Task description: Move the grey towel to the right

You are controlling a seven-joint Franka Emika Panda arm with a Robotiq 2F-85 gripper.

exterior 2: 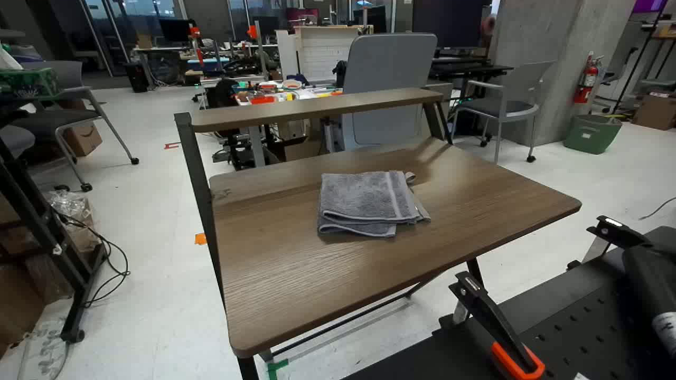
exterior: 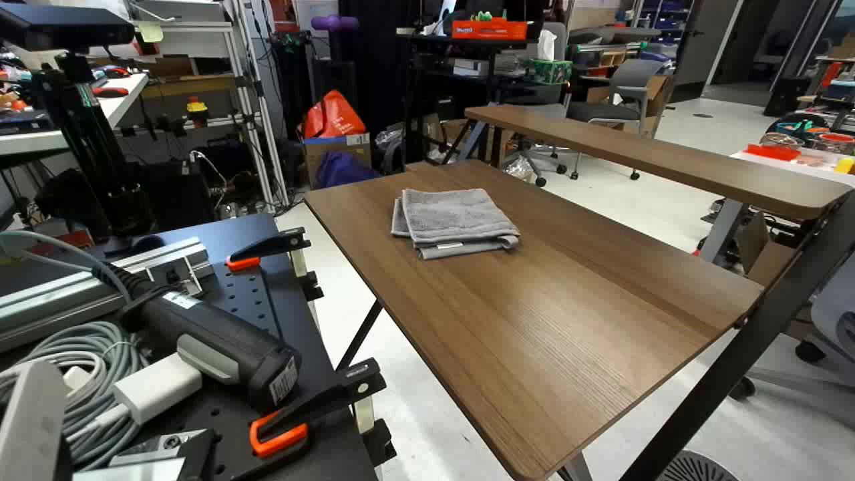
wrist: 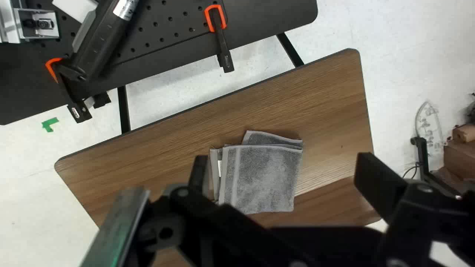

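In the wrist view, we see the grey towel lined up with the gap of the gripper, off-centre toward the finger at picture left. The fingers are spread wide and grasp nothing. In an exterior view, the towel lies flat on the desk, nearer the short edge at picture left; the longer stretch runs to the opposite short edge. Being nearly square, it shows no clear long axis. We judge that the gripper must centre, then descend. Beyond the desk corners we note a green bin, contents not visible, and a tissue box with white tissue protruding.
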